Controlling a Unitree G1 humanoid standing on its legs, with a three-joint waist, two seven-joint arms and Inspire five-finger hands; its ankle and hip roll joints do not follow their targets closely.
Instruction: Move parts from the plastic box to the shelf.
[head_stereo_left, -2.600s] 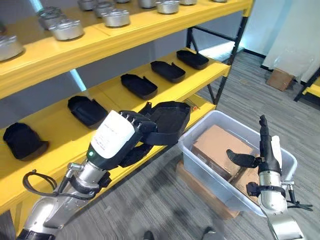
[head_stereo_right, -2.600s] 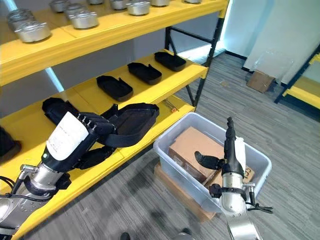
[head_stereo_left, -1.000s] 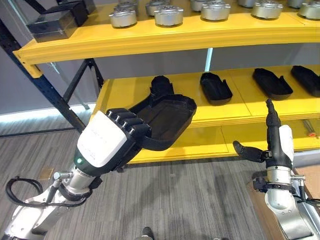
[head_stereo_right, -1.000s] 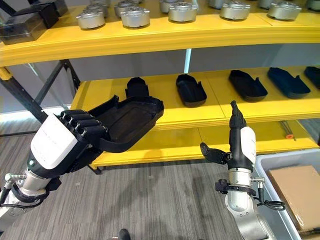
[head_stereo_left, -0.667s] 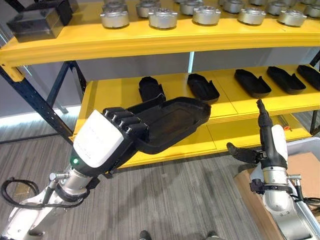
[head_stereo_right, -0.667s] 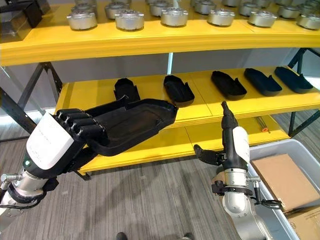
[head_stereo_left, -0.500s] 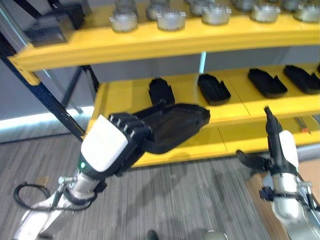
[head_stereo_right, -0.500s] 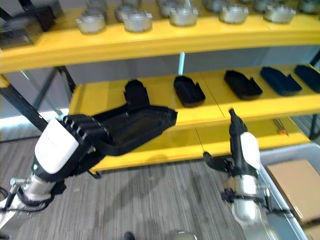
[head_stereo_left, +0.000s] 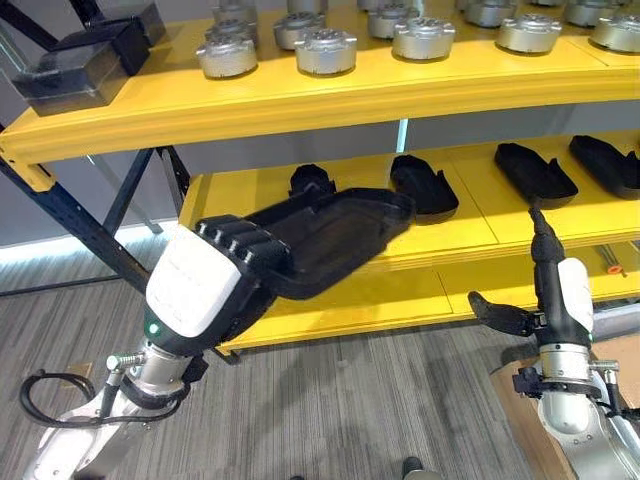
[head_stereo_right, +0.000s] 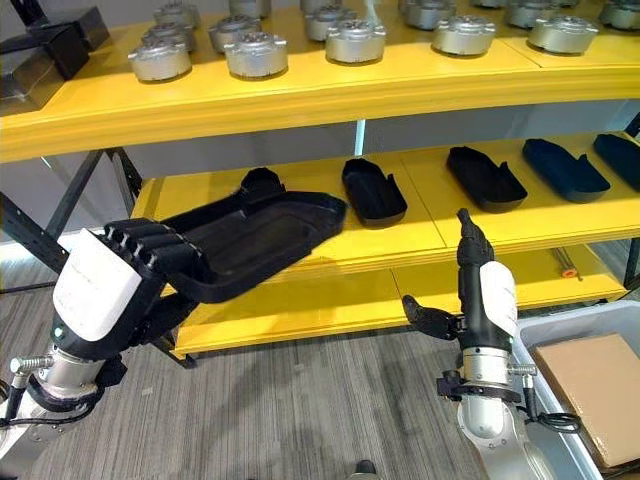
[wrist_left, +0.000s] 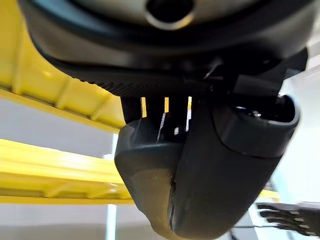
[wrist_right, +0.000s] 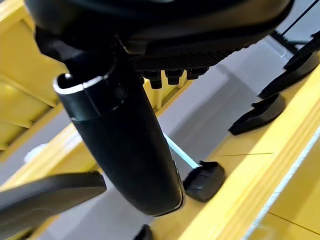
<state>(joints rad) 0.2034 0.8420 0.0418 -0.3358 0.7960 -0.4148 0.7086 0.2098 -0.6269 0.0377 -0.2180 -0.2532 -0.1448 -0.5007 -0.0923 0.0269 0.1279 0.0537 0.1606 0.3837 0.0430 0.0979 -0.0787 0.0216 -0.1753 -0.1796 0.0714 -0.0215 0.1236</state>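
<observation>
Since half a second ago the left hand (head_stereo_left: 205, 290) has carried the long black moulded plastic tray part (head_stereo_left: 330, 232) higher and closer to the yellow steel shelf (head_stereo_left: 300, 95), so the part's far end now hangs over the front edge of the middle level.

In the left eye view, the left hand's fingers are curled over the near rim of the part, gripping it, and the part tilts up toward the shelf. Behind it, black parts of the same kind (head_stereo_left: 423, 185) lie in a row along the middle level. Round silver metal castings (head_stereo_left: 325, 48) stand in rows on the top level, and a dark rectangular box (head_stereo_left: 75, 70) sits at that level's left end. The right hand (head_stereo_left: 548, 290) stands upright in front of the shelf's lower edge, fingers straight and thumb spread, holding nothing.

In the right eye view, a clear plastic box (head_stereo_right: 560, 425) shows at the lower right corner with brown cardboard (head_stereo_right: 600, 385) inside it, just beside the right arm.

In the left wrist view, the part's dark underside (wrist_left: 200, 175) sits clasped under the fingers, with yellow shelf beams behind it.

In the right wrist view, the thumb (wrist_right: 125, 145) stands free of the straight fingers, and black parts (wrist_right: 260, 112) rest on the yellow level beyond.
</observation>
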